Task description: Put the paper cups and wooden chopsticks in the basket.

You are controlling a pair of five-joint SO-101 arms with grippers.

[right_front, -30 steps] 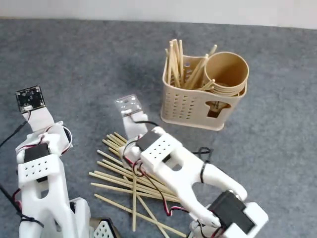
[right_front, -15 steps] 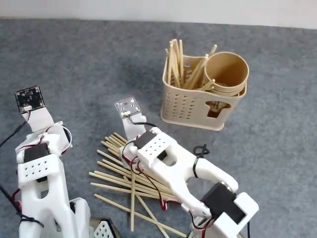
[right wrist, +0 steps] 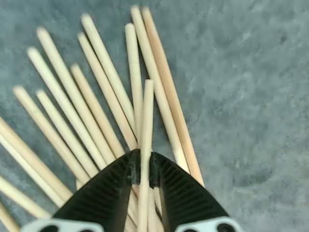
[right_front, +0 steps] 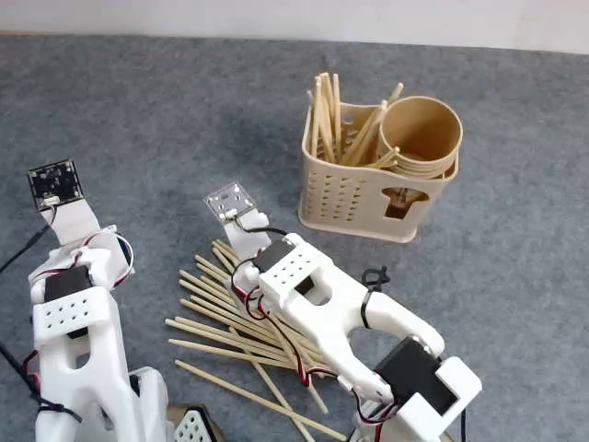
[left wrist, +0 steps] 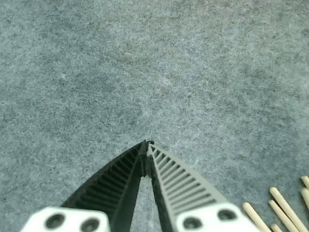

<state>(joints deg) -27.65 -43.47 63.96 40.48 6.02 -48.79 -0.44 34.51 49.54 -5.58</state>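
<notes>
**One chopstick pinched, basket beyond the pile**

Start on your left. The left arm (right_front: 74, 313) stands folded back and upright at the near edge. Its left gripper (left wrist: 146, 145) is closed to a point with nothing between the fingers and aims down at bare grey carpet (left wrist: 145, 58). A few tips of the loose chopsticks (left wrist: 285, 205) lie just off to one side of it. Parked there, it leaves the pile open to the other arm.

Moving right, the right arm (right_front: 313, 295) leans forward and low over the loose chopsticks. Its right gripper (right wrist: 141, 166) is closed tight on one chopstick (right wrist: 146, 121), which runs straight out ahead of the fingertips and lies across its neighbours. A grip in line with the stick looks chosen so that it lifts out alone, without dragging the fan beneath.

Farther right, well ahead of that gripper, the basket (right_front: 354, 198) stands upright. It holds the stacked paper cups (right_front: 421, 138) in one half and a bundle of standing chopsticks (right_front: 327, 115) in the other, so the cups look finished and the pile is what remains.
</notes>
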